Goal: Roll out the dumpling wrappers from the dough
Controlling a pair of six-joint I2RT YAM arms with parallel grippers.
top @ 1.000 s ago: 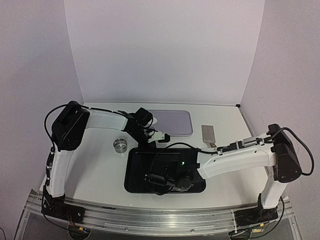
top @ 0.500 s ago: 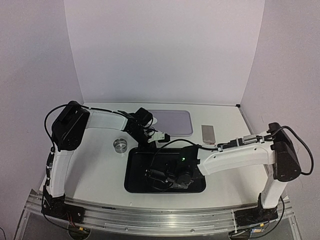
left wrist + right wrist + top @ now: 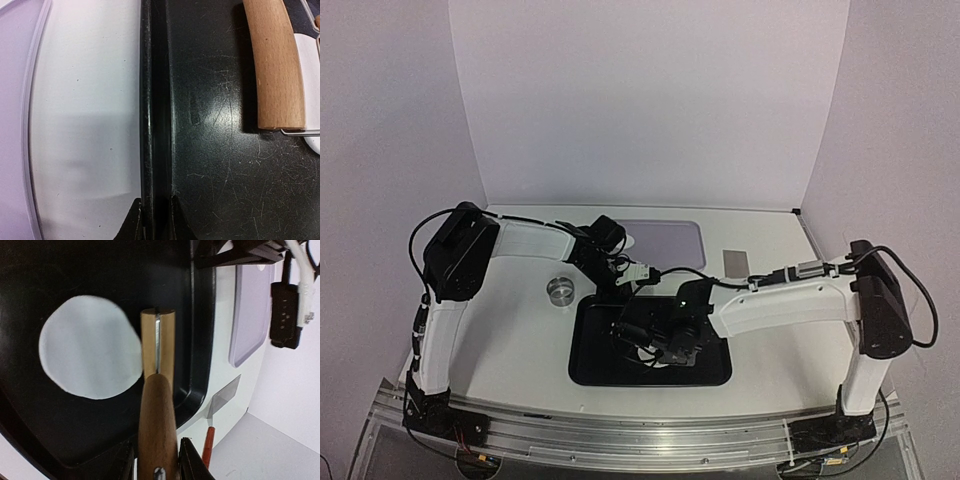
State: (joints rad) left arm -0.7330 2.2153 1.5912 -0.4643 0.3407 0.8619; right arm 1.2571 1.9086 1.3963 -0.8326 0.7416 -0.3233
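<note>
The dough (image 3: pixel 90 347) lies as a flattened white patch on the floor of the black tray (image 3: pixel 60 440). My right gripper (image 3: pixel 156 460) is shut on the wooden handle (image 3: pixel 157 425) of the rolling pin, whose roller (image 3: pixel 158 345) rests at the patch's right edge. In the top view that gripper (image 3: pixel 665 345) hangs over the tray's middle and partly hides the dough. My left gripper (image 3: pixel 156 220) is shut on the black tray's rim (image 3: pixel 150 100) at its far edge (image 3: pixel 625 293). A small white disc, seemingly a dumpling wrapper (image 3: pixel 628 240), shows at the lavender tray's left end.
A lavender tray (image 3: pixel 665 245) lies behind the black one. A metal ring cutter (image 3: pixel 560 289) stands on the table to the left. A metal scraper (image 3: pixel 735 263) with a red handle (image 3: pixel 207 445) lies on the right. White walls close in the back and sides.
My right arm has carried the rolling pin from the tray's near side toward its middle and far side. The left gripper has kept its hold on the rim.
</note>
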